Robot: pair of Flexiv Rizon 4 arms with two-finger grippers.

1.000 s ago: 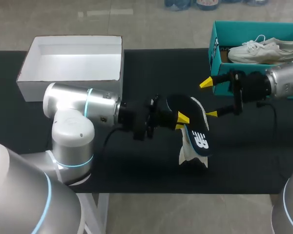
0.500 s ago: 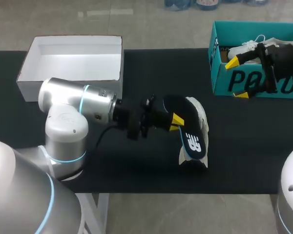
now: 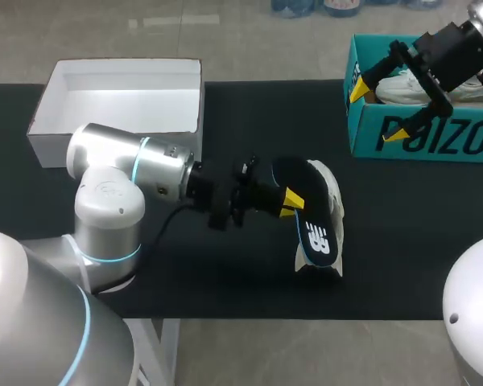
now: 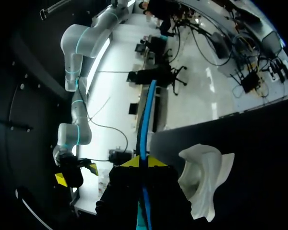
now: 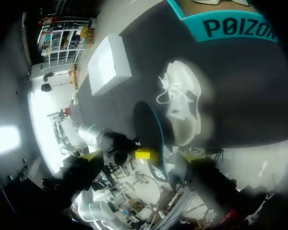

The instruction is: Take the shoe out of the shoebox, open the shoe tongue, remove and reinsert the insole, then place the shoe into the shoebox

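left gripper [image 3: 290, 199] clamps the dark insole [image 3: 315, 233] on edge; white shoe [image 3: 332, 186] lies just beside, at its 3 o'clock. right gripper [image 3: 378, 111] spread wide, empty, over teal shoebox [image 3: 435, 133] at 1 o'clock (too far to brace). judgement: feed insole toe-first, shallow, into the shoe mouth.
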